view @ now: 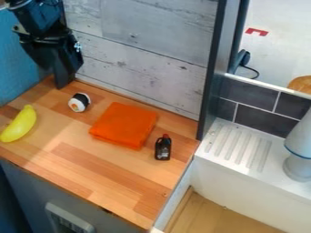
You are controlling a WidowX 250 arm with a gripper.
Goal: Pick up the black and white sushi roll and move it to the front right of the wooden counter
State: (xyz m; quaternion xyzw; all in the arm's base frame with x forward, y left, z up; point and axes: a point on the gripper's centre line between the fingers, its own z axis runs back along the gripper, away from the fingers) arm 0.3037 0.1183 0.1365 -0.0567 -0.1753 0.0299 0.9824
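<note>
The black gripper hangs at the upper left, over the back corner of the wooden counter, with nothing seen held; whether it is open or shut cannot be told. Nearest to it, a little right and forward, lies a sushi roll toy in black and white with an orange spot. A folded orange cloth lies flat at the counter's middle. Right of the cloth is a small dark bottle with a red cap. At the far left, a yellow banana rests near the counter's edge.
The wooden counter is bounded behind by a grey plank wall and at the left by a blue wall. A dark upright post stands at its back right corner. Beyond are a white ribbed drainboard, a sink, and a grey-white object.
</note>
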